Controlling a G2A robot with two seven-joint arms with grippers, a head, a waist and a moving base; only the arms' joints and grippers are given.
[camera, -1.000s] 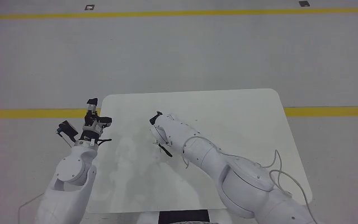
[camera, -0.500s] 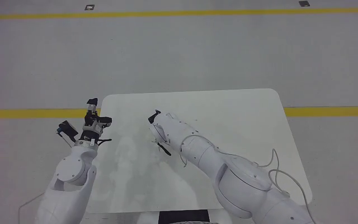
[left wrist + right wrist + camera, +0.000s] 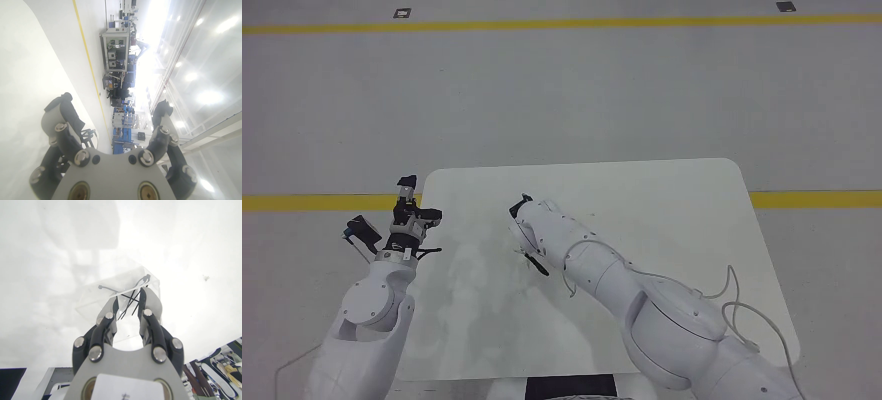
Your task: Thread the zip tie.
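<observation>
the right gripper hangs nose-down inside a small clear plastic box, its jaws parted and holding nothing. a few thin black plastic zip ties lie crossed on the box floor, some of their straps running through the gap between the jaws. whether a pad already touches a strap i cannot tell, as the clear walls blur that spot. the box sits on the white rounded table; in the top view the right arm ends just left of the frame's centre, over the table's left half. farther off, at the lower left of that frame, the left gripper is held by the table's left edge, jaws spread wide and empty, facing out toward the room.

the step in hand looks like the pick: getting one tie out of the box. the next move calls for closing on a single strap only, then lifting it clear of the walls. the threading itself is not yet begun.
</observation>
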